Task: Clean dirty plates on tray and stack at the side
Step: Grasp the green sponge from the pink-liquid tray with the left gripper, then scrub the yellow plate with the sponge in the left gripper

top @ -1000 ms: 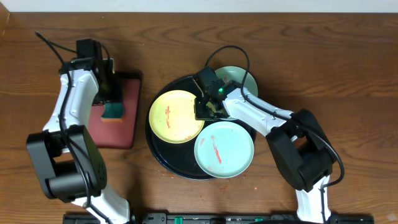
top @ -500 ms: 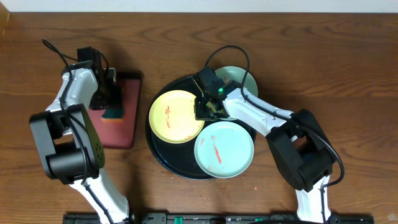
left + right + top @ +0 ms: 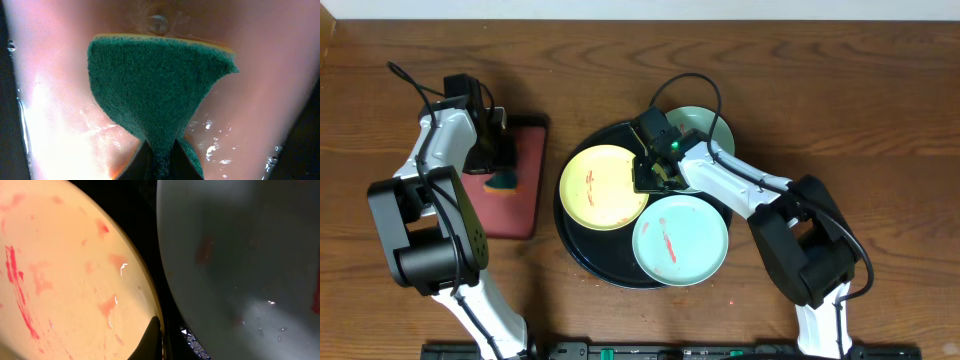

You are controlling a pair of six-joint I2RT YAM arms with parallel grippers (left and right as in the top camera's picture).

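Round black tray point(image 3: 582, 262) holds three smeared round plates point(image 3: 680, 238); my right gripper point(image 3: 650, 175) nips the yellow plate point(image 3: 603, 187) by its rim, left gripper point(image 3: 160, 162) clamps green sponge point(image 3: 155, 85).

1. This is a robotics lab bench set up for a dishwashing trial, not a lived-in kitchen. Two white-and-black robot arms, the left arm point(image 3: 425, 190) and the right arm point(image 3: 740, 185), rise from a black mounting rail point(image 3: 620, 352) at the table's 6 o'clock edge.
2. A loose black cable point(image 3: 692, 82) loops from the right arm over the tabletop.
3. The wood-grain table point(image 3: 840, 100) holds kitchen props. At its centre is a round black tray point(image 3: 582, 250) with a yellow plate point(image 3: 605, 185), a near mint plate point(image 3: 680, 240) and a far mint plate point(image 3: 708, 125).
4. At 9 o'clock a wet red rectangular tray point(image 3: 520, 205) carries a green scouring sponge point(image 3: 155, 90).
5. A pale strip point(image 3: 620, 8) runs along 12 o'clock; whether it is wall or floor cannot be told.
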